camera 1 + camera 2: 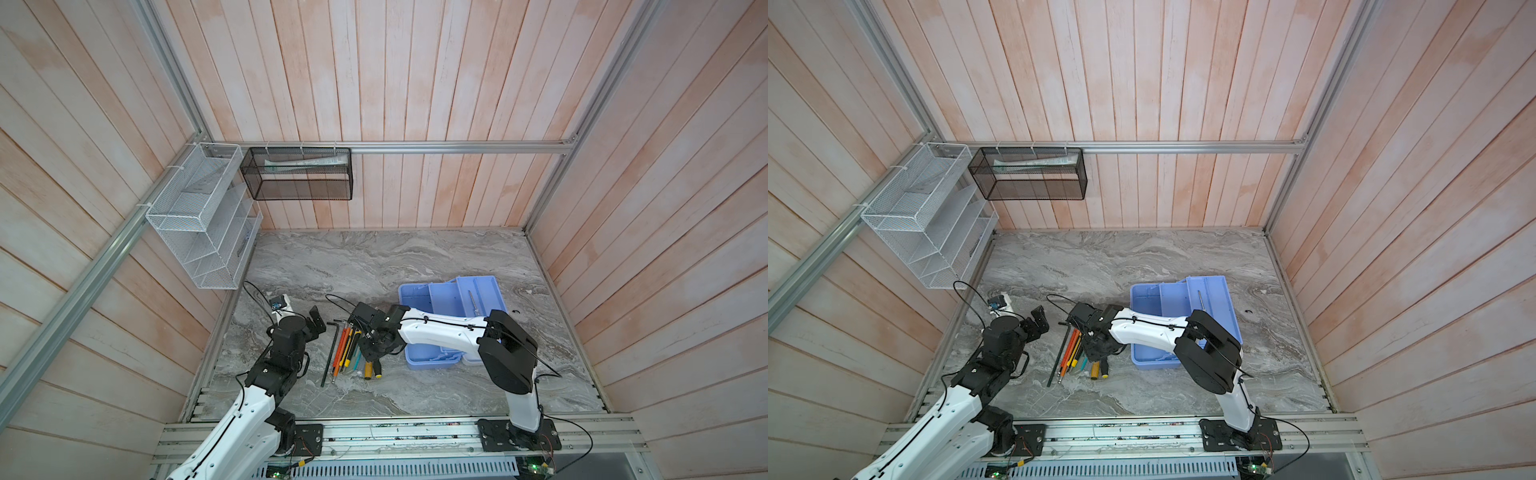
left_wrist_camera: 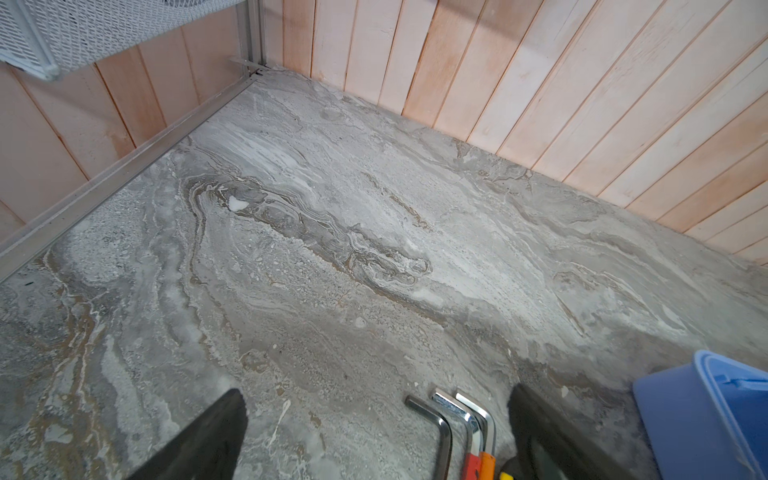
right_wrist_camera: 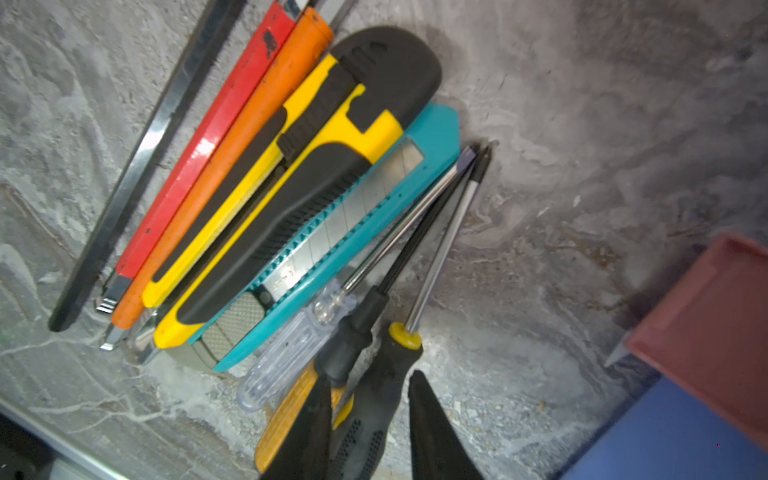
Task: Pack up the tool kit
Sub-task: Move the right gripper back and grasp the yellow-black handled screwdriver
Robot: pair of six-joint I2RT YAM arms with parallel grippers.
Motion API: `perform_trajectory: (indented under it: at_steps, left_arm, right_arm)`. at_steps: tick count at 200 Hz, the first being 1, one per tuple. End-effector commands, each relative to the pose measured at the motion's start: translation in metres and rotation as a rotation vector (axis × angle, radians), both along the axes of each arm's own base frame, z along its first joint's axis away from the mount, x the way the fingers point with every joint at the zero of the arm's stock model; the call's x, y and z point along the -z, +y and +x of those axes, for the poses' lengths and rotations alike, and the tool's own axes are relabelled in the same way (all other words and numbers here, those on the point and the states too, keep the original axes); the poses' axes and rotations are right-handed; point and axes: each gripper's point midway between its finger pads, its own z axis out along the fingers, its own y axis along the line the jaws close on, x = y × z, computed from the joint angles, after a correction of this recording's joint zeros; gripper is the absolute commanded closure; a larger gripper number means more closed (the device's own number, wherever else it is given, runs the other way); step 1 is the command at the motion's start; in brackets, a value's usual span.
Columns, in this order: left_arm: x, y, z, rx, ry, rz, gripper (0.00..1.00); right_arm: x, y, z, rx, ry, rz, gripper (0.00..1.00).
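Tool kit sits open on the worktop. We see right hand part open over the black screwdriver (lying flat), left hand wide apart.

Tools on table, just left of tool kit

Grey marbled tabletop: upper half left bare, passable. Light blue plastic box: centre right blocked. Tight row of hand tools: lower centre obstructed.
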Motion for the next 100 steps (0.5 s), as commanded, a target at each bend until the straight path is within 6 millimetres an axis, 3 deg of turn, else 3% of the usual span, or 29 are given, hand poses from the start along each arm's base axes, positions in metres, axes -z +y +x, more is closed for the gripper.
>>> perform_trajectory:
  at_steps: [1,41,100]
  left_arm:
    - [0.008,0.004,-0.004,-0.017,0.015,-0.001,0.0]
    - [0.008,0.003,-0.003,-0.013,0.018,0.0,0.0]
    - [0.007,0.003,-0.002,-0.01,0.017,-0.001,0.0]
  right_arm:
    - [0.007,-0.007,0.001,0.009,-0.006,-0.062,0.7]
    - [0.017,-0.004,-0.001,0.008,0.017,-0.064,0.71]
    - [0.032,-0.016,-0.003,0.02,0.028,-0.135,0.72]
